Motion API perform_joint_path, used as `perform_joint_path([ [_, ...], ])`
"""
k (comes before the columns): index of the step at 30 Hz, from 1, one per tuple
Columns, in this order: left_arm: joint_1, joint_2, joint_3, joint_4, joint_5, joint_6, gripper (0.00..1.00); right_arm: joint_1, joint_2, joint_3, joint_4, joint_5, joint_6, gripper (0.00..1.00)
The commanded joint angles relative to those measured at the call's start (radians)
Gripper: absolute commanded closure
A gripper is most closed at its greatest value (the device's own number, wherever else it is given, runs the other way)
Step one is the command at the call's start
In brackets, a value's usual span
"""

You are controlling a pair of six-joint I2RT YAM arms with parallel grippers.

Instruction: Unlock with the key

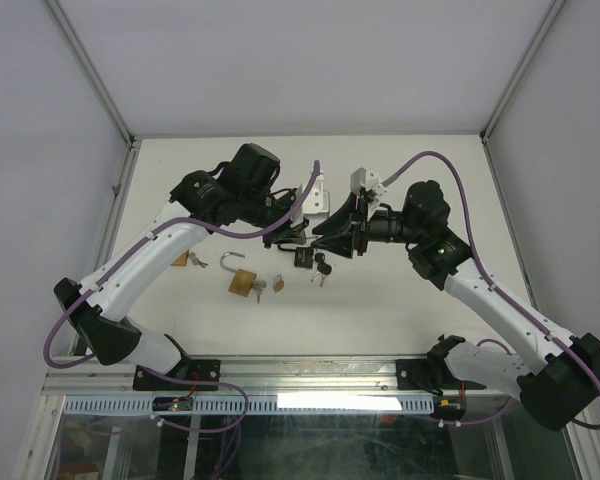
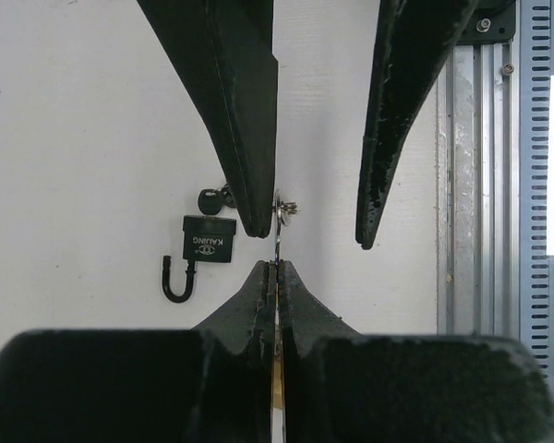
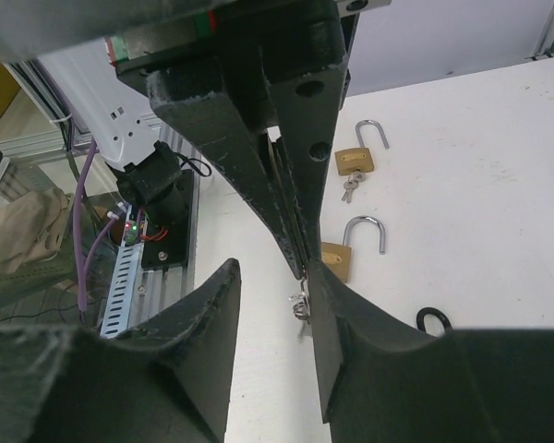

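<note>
We see the key (image 2: 276,247) edge-on, a thin silvery blade pinched between the left fingers (image 2: 249,300), which are closed on it. Its small ring (image 2: 285,209) pokes out past their tips. The key is held up off the desk (image 2: 74,138), midway between the two arms. The right fingers (image 2: 245,138) stand open, and the ring sits in their gap, just beside one tip; we cannot tell whether they touch. Below on the desk lies the black padlock (image 2: 209,238), its shackle swung open, with a black-headed key (image 2: 208,198) just beside it. Toward the left arm lie two brass padlocks (image 3: 336,260) (image 3: 354,159), with small loose keys (image 3: 351,187) between them.
</note>
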Motion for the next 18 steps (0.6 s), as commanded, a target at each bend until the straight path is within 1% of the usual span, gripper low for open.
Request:
perform_joint_path([
  [1, -0.011, -0.018, 0.033, 0.023, 0.026, 0.000, 1.00, 0.003, 0.006, 0.033, 0.011, 0.014, -0.041, 0.64],
  [2, -0.010, -0.021, 0.029, 0.023, 0.026, 0.001, 1.00, 0.003, 0.009, 0.036, 0.001, 0.015, -0.045, 0.65],
  [6, -0.011, -0.025, 0.026, 0.022, 0.031, 0.004, 1.00, 0.003, 0.017, 0.051, -0.056, 0.015, -0.045, 0.65],
  [18, -0.011, -0.029, 0.019, 0.029, 0.044, 0.002, 1.00, 0.003, 0.015, 0.052, -0.068, 0.015, -0.045, 0.65],
])
